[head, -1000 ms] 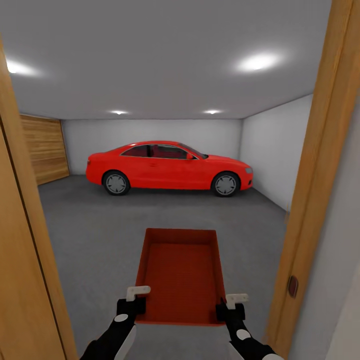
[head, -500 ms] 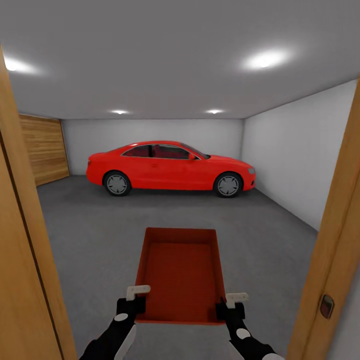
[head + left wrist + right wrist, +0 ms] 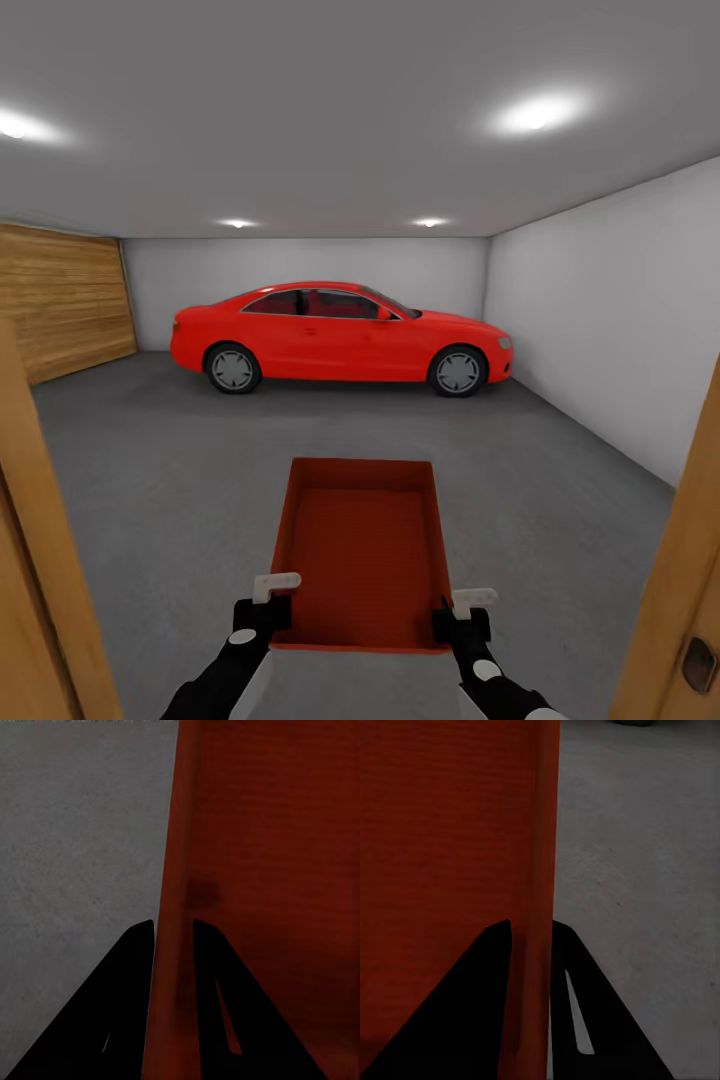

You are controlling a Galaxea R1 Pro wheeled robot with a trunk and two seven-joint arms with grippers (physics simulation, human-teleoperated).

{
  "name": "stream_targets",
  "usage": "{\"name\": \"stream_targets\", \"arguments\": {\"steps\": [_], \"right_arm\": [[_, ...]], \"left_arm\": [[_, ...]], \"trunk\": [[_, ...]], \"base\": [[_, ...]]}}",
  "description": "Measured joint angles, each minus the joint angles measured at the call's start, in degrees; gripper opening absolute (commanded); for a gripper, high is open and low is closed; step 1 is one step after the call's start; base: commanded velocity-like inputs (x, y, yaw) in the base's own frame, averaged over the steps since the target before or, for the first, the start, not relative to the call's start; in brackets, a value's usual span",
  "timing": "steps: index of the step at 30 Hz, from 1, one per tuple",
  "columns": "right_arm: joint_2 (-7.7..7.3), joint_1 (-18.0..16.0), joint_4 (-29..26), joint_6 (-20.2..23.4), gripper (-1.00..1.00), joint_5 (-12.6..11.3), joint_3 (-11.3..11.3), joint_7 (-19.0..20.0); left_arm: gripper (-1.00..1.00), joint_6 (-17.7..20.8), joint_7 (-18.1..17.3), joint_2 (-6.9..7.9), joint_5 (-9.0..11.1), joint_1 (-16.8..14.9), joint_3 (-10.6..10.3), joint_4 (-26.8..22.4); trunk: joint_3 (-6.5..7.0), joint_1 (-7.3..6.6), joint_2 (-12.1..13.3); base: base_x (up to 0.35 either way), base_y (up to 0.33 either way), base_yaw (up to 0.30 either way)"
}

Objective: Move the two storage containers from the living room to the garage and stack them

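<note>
A: What is the biggest thing here?
B: The garage, with its grey floor (image 3: 180, 470) and white walls. A red car (image 3: 335, 335) is parked at the far end.

A: Where is the bin?
B: The red storage container (image 3: 362, 550) is up off the floor, near us.

A: And the hands?
B: The left hand (image 3: 272, 598) pinches its left wall. The right hand (image 3: 462, 612) pinches its right wall.

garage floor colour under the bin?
Dark grey, faintly mottled concrete floor, clearest in the head view, beneath the red-orange storage container.
</note>
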Motion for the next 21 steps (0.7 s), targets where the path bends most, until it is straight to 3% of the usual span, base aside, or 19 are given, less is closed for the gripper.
{"name": "stream_targets", "arguments": {"steps": [21], "right_arm": [[0.00, 0.00, -0.34, 0.01, -1.00, 0.00, 0.03, 0.00]], "left_arm": [[-1.00, 0.03, 0.08, 0.04, 0.10, 0.01, -0.08, -0.39]], "trunk": [[0.00, 0.00, -0.01]], "base": [[0.321, 0.000, 0.000]]}}
